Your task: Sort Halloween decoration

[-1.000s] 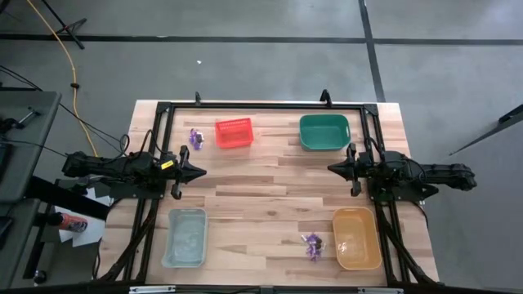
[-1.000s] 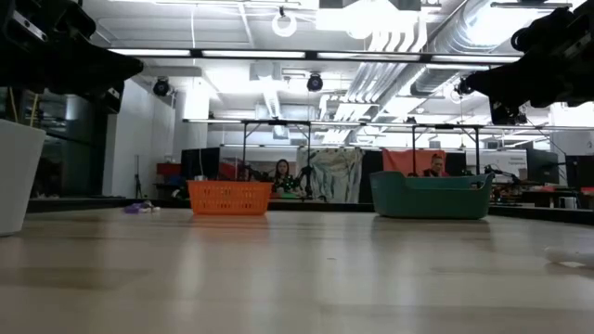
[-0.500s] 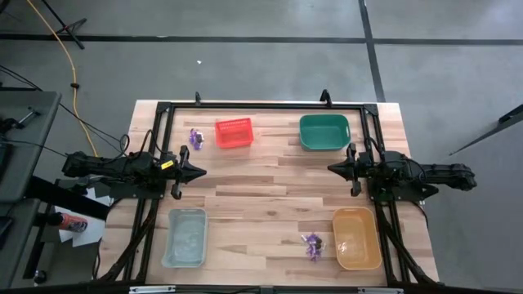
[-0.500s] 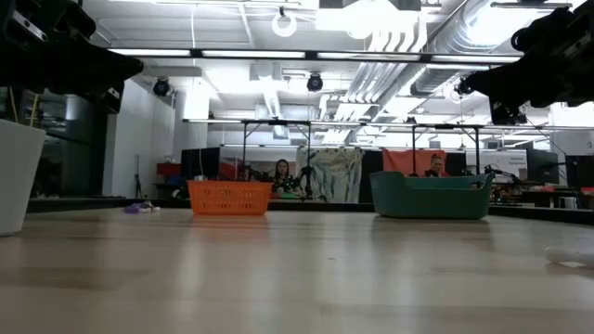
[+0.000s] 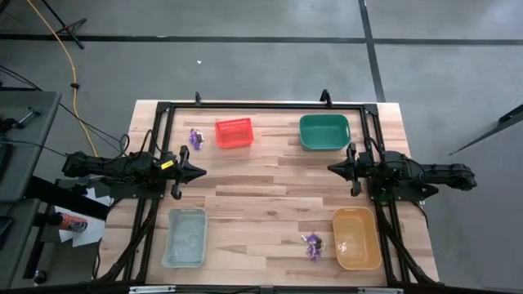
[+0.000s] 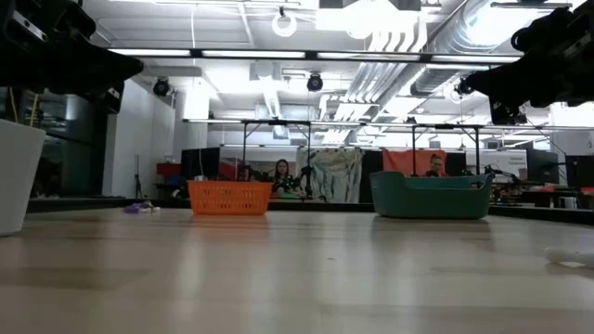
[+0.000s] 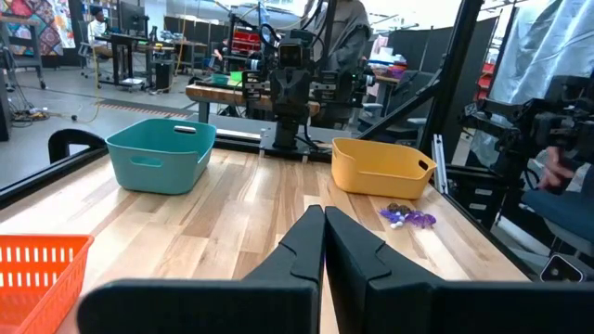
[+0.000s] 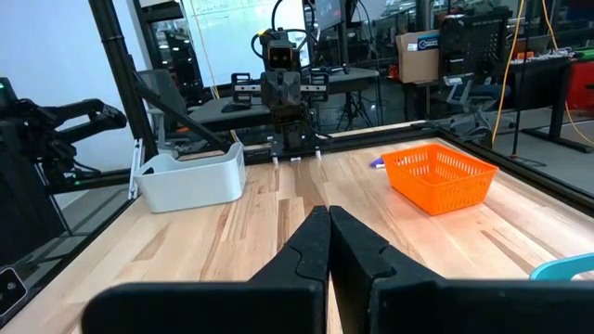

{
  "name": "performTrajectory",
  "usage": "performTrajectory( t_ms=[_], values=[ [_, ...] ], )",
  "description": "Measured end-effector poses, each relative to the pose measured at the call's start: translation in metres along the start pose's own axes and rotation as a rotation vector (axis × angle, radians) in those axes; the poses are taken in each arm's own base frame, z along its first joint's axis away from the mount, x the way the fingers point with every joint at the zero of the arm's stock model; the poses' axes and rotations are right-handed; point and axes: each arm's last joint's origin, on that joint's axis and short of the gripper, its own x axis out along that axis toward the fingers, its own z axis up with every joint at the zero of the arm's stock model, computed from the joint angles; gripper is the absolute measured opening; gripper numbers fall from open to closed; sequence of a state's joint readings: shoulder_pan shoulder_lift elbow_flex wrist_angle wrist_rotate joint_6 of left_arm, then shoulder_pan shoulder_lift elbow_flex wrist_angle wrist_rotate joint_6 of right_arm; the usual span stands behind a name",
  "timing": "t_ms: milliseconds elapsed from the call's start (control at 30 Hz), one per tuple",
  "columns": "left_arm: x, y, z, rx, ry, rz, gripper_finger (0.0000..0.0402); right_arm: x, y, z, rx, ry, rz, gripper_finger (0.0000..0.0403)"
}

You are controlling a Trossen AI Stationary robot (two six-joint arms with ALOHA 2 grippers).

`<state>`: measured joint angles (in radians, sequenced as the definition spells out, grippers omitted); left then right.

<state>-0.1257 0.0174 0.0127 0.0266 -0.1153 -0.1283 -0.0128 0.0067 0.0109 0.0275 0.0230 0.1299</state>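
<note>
Seen from above, my left gripper [image 5: 198, 171] and my right gripper [image 5: 333, 168] face each other across the middle of the table [image 5: 270, 196], both pinched shut and empty. One cluster of purple trinkets [image 5: 195, 137] lies just beside the red bin [image 5: 234, 133]; another cluster [image 5: 312, 243] lies just beside the orange bin [image 5: 356, 238]. A green bin [image 5: 324, 131] and a clear bin [image 5: 185, 237] sit at the other corners.

From table height, I see the red bin [image 6: 229, 198], the green bin [image 6: 431, 196], and a few trinkets [image 6: 139, 208] far off.

Past my left fingers [image 7: 306, 249], pressed together, purple trinkets [image 7: 406, 217] lie beside the orange bin [image 7: 381, 168].

Past my right fingers [image 8: 311, 243], also closed, a purple speck [image 8: 379, 162] shows by the red bin [image 8: 438, 176].
</note>
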Motion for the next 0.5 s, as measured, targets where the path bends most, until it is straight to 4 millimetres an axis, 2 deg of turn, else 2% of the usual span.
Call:
performTrajectory(
  t_ms=[67, 167, 367, 500],
  values=[
    [0.000, 0.000, 0.000, 0.000, 0.000, 0.000, 0.0000, 0.000, 0.000, 0.006, 0.017, -0.062, -0.014, 0.0000],
    [0.000, 0.000, 0.000, 0.000, 0.000, 0.000, 0.0000, -0.002, 0.001, 0.017, 0.142, -0.186, -0.015, 0.0000],
    [0.000, 0.000, 0.000, 0.000, 0.000, 0.000, 0.0000, -0.008, -0.002, 0.037, 0.592, -0.461, -0.072, 0.0000],
    [0.000, 0.000, 0.000, 0.000, 0.000, 0.000, 0.0000, -0.011, -0.001, 0.048, 0.646, -0.579, -0.011, 0.0000]
  ],
)
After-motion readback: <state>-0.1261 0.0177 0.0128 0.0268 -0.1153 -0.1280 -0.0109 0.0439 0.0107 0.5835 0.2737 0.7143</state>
